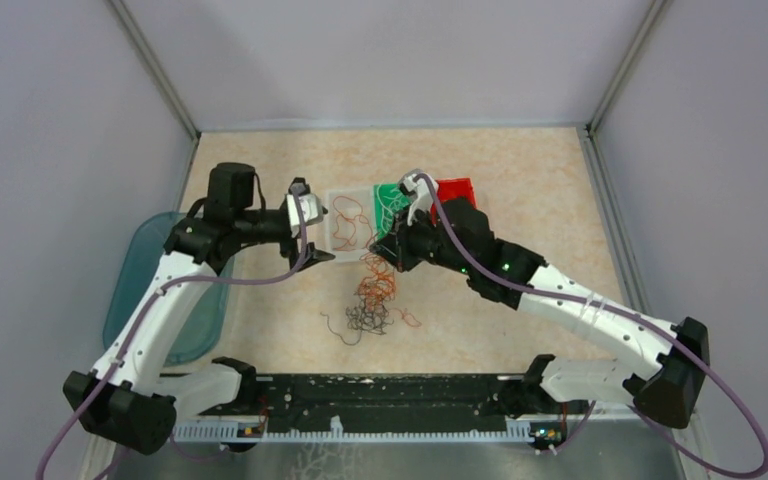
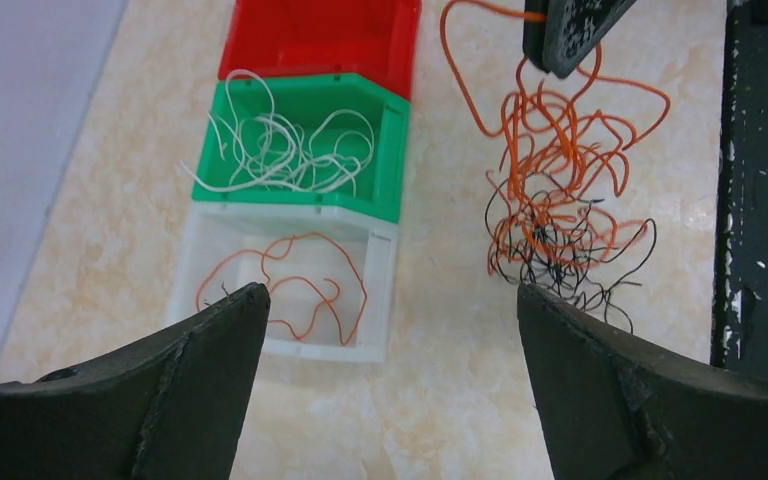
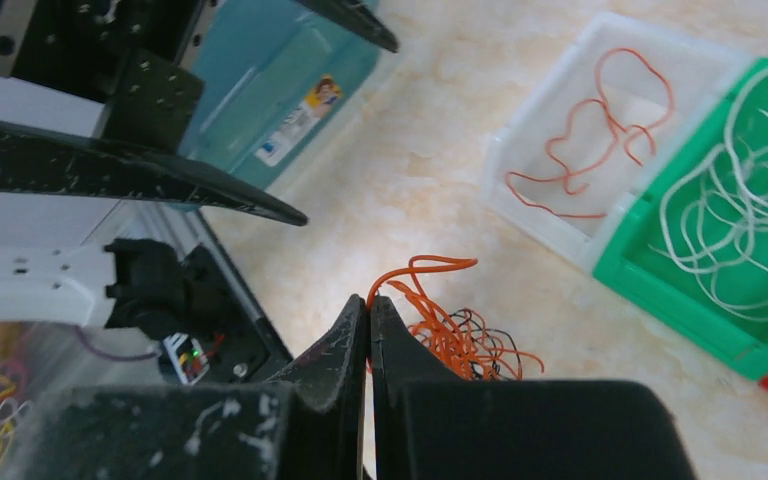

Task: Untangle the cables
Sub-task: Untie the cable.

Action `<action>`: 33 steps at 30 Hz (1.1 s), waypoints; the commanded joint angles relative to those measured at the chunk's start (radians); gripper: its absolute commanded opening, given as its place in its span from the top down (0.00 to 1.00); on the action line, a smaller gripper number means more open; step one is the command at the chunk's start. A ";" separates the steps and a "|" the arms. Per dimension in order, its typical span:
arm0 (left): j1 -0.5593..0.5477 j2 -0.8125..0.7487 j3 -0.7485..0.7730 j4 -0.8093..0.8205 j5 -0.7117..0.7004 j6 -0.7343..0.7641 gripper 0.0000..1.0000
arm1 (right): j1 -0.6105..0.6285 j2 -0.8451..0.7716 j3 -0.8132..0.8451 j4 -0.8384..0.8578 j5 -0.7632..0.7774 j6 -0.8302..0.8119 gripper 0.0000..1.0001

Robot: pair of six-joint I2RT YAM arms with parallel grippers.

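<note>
A tangle of orange and black cables [image 1: 372, 300] lies on the table in front of three bins; it also shows in the left wrist view [image 2: 560, 200] and the right wrist view [image 3: 465, 345]. My right gripper [image 3: 370, 300] is shut on one orange cable [image 3: 430, 265] and holds it above the tangle, strands hanging down [image 2: 460, 90]. My left gripper [image 2: 390, 295] is open and empty, high over the table between the white bin and the tangle. The white bin [image 2: 290, 350] holds an orange cable. The green bin [image 2: 300, 205] holds white cables.
A red bin [image 2: 320, 35] stands beyond the green one. A teal tub stands at the table's left edge. The black rail [image 2: 760, 200] with the arm bases runs along the near edge, close to the tangle.
</note>
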 commanded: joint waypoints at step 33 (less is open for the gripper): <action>-0.116 -0.073 -0.074 0.315 0.054 -0.237 0.89 | -0.020 0.074 0.118 0.225 -0.495 0.009 1.00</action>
